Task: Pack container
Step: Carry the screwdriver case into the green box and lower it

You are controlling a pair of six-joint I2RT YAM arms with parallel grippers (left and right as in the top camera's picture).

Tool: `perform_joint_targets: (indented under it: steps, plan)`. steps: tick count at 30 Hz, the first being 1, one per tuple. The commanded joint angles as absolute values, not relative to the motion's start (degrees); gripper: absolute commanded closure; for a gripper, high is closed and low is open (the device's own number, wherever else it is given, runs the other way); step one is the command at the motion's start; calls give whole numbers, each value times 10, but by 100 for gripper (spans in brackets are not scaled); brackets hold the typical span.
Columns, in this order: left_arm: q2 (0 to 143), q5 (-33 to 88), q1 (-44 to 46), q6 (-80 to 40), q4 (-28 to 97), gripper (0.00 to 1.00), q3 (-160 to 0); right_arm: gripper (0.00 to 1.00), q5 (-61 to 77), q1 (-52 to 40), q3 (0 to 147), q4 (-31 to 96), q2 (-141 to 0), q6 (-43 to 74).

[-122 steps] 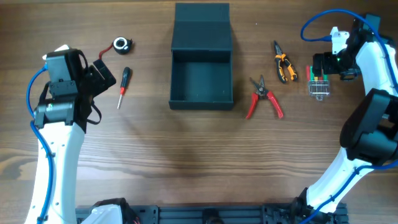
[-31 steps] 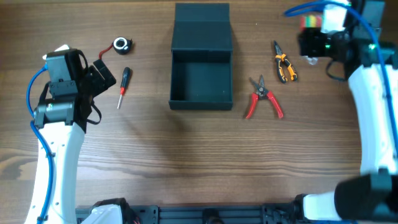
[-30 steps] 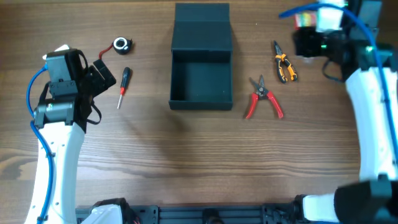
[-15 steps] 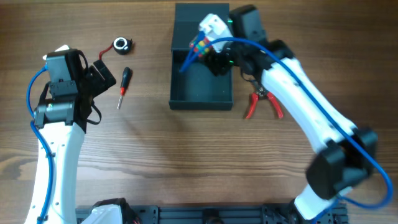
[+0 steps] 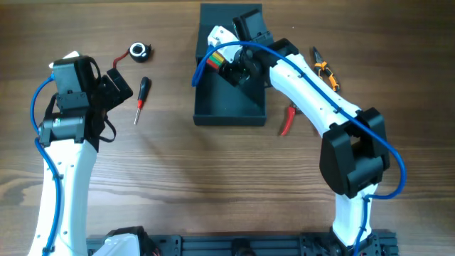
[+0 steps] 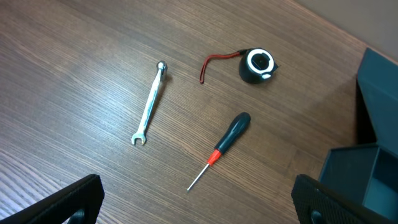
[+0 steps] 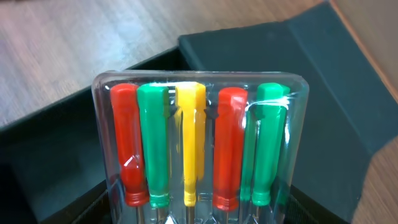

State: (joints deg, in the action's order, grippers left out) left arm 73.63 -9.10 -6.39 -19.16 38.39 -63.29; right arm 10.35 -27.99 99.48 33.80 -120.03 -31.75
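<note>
Container [image 5: 229,103] at mid-table toward the far edge, open-topped, flap lid [image 5: 217,21] folded back flat behind it on the far side. Looks like a light, stiff-walled box, matte and not slippery to pinch, yet probably quick to slide on the wood if bumped from the side. Best taken by the rim of a side wall, or by the free edge of the flap when closing. Best not loaded by pressing against one wall. Likely to crease at the hinge if forced.

Right end effector [image 5: 229,62] over the box's far half, clamped on a clear screwdriver case [image 7: 202,146] with red, green and yellow handles side by side. Appears to hang above the box floor rather than rest on it, though hard to tell from overhead. Nothing seen lying on the visible part of that floor; far corner hidden under the arm.

Left end effector [image 6: 199,208] spread wide, holding nothing, well left of the box above a screwdriver [image 6: 224,146], a spanner [image 6: 150,102] and a tape measure [image 6: 256,65]. Orange pliers [image 5: 325,75] and red-handled cutters [image 5: 288,122] on the table right of the box, partly under the right arm.
</note>
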Motion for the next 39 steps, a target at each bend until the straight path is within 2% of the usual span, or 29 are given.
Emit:
perform_joint_targets:
  steps: [1,3,5,12,23,25,28,31,33,34,35,36,38,39]
  plan:
    - [740,-84,-67,-182,382,0,-645,96,142,-283,1010,338,-1217,-377]
    - [740,-84,-67,-182,382,0,-645,96,151,-283,1010,344,-1226,-392]
    - [740,-84,-67,-182,382,0,-645,96,181,-283,1008,357,-1237,-453]
    - [740,-84,-67,-182,382,0,-645,96,175,-283,1008,370,-1261,-508]
    - [740,-84,-67,-182,382,0,-645,94,166,-284,1008,357,-1292,-493]
    - [740,-84,-67,-182,382,0,-645,66,138,-284,1011,343,-1290,-422]
    - [740,-84,-67,-182,382,0,-645,60,131,-284,1028,352,-1269,-361]
    - [740,-84,-67,-182,382,0,-645,46,131,-284,1037,357,-1221,-357]
    - [740,-84,-67,-182,382,0,-645,43,137,-284,1037,357,-1193,-359]
    - [740,-84,-67,-182,382,0,-645,46,141,-285,1037,354,-1185,-361]
    - [740,-84,-67,-182,382,0,-645,58,137,-288,1037,353,-1182,-376]
    - [740,-84,-67,-182,382,0,-645,62,135,-289,1037,357,-1183,-377]
    - [740,-84,-67,-182,382,0,-645,63,133,-292,1036,368,-1187,-377]
    - [740,-84,-67,-182,382,0,-645,71,133,-292,1035,371,-1188,-379]
